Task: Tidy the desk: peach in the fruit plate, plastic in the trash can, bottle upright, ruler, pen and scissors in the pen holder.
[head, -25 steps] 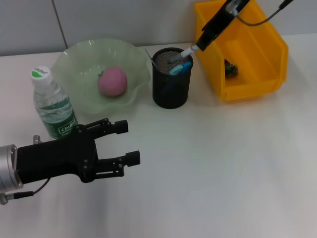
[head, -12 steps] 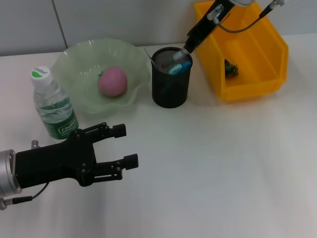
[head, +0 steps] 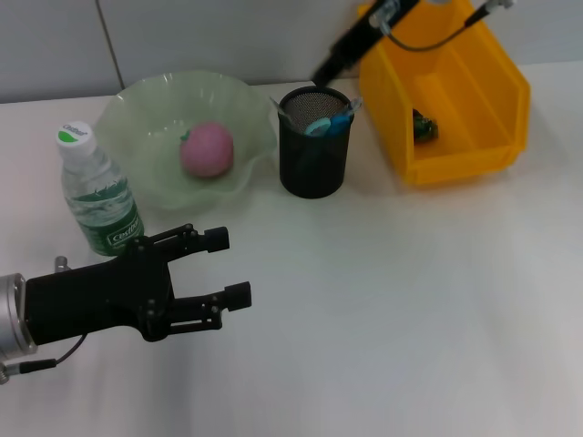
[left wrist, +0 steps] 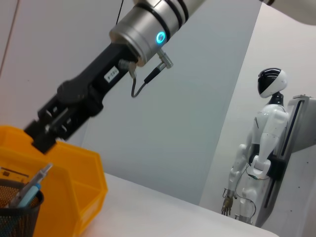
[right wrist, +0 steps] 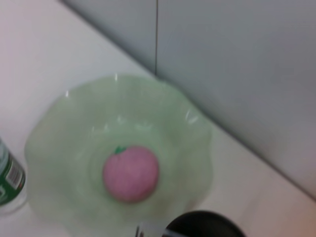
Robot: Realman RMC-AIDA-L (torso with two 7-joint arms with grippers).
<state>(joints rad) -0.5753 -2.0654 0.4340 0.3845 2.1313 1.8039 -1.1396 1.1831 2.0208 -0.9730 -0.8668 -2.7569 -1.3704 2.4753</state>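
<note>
Our right gripper point(head: 321, 73) is hovering at upper centre just above the pen holder point(head: 314, 142) (grip unclear), left gripper point(head: 226, 266) waiting wide open.

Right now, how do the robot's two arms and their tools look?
The left tool is matte black with two slim fingers on a silver wrist. The right tool is black too; its silver wrist shows a glowing blue ring, a white label and black cables.
</note>
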